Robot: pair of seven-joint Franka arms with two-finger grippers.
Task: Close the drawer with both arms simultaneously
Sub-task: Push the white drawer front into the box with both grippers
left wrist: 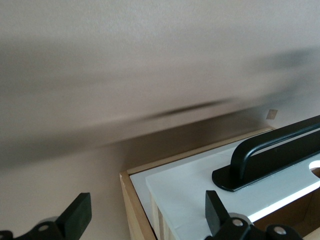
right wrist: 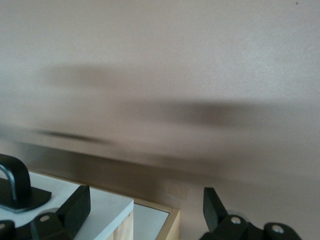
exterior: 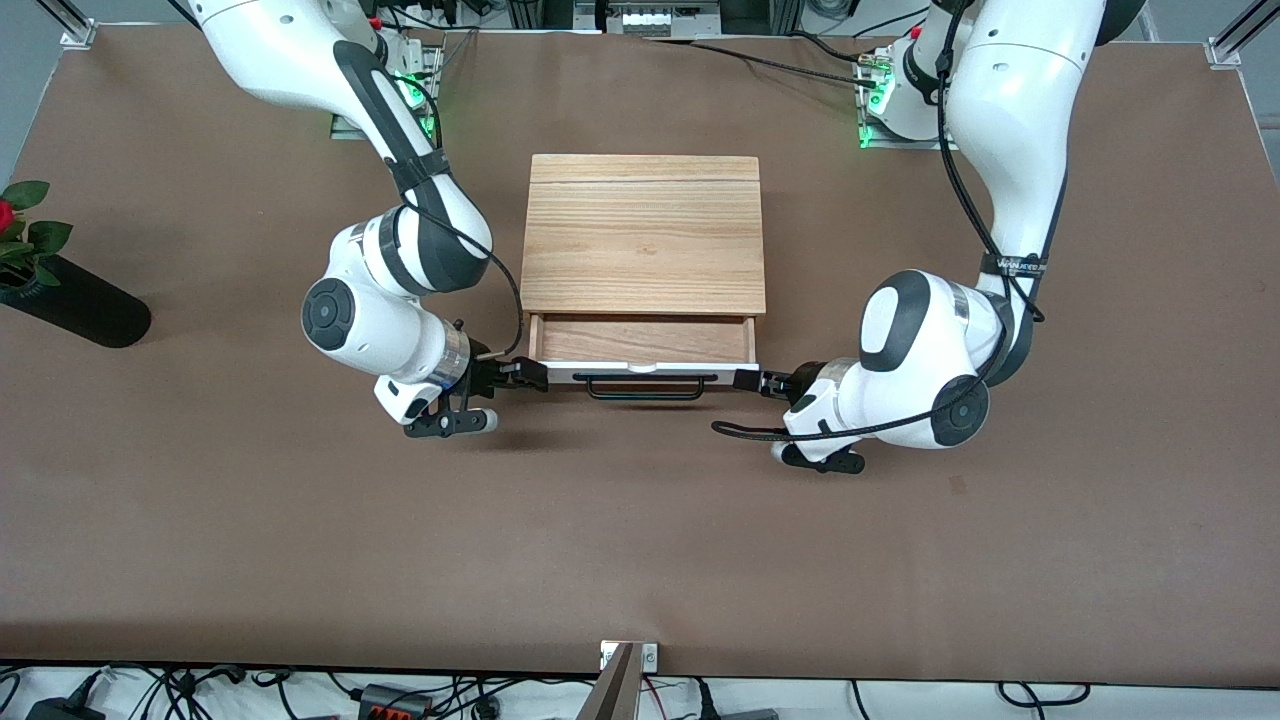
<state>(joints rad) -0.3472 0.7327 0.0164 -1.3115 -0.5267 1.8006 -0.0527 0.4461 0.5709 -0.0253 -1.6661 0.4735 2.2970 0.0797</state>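
Note:
The drawer [exterior: 640, 342] stands partly pulled out of the wood-grain cabinet [exterior: 643, 235], toward the front camera. Its white front panel [exterior: 600, 371] carries a thin black bar handle [exterior: 645, 386]. My right gripper [exterior: 530, 375] is at the panel's end toward the right arm's side. My left gripper [exterior: 752, 380] is at the panel's other end. In the left wrist view my left gripper [left wrist: 146, 214] is open, with the panel's corner [left wrist: 200, 190] between its jaws and the handle [left wrist: 270, 155] beside. In the right wrist view my right gripper [right wrist: 144, 207] is open around the panel's corner [right wrist: 95, 202].
A black vase with a red rose [exterior: 75, 300] lies at the right arm's end of the brown table [exterior: 640, 540]. A camera mount [exterior: 628, 680] stands at the table's edge nearest the front camera.

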